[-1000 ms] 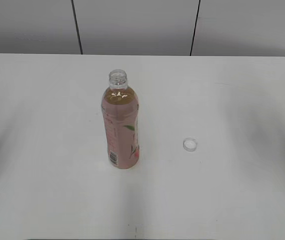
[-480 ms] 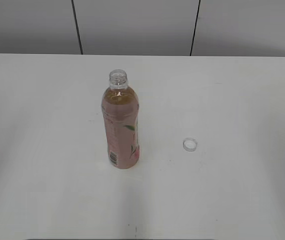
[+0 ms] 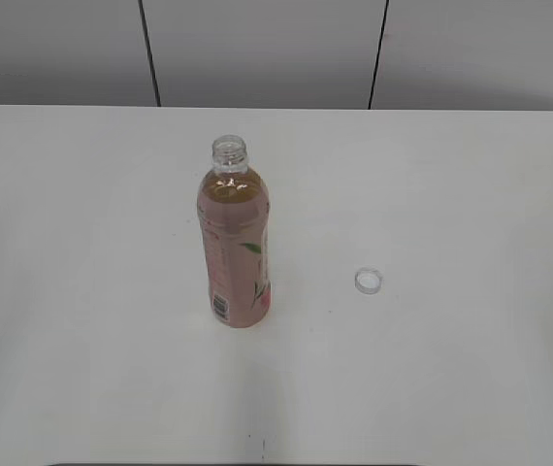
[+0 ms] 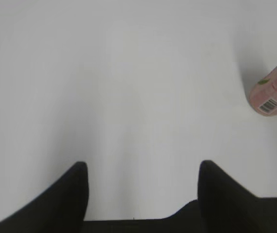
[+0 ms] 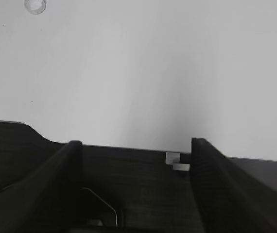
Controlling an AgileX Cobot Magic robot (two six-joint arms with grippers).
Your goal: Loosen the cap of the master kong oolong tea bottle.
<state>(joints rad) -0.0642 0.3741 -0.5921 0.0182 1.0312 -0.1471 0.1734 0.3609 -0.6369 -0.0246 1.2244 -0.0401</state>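
in the exterior view the master kong oolong tea bottle stands upright on the white worktop with its neck already bare, and the cap lies well apart to its right with the open side up, so i judge the loosening is done; neither arm shows here. in the left wrist view the left hand is open and empty above the near edge of the worktop, with only the bottle's base and barcode at the right edge; the nearly full bottle should feel rather heavy, its thin wall soft and smooth, so the labelled middle is the best place to hold. in the right wrist view the right hand is also open and empty, back over the worktop's edge, and the cap, light and stiff with a ribbed rim, is far off at the top left.
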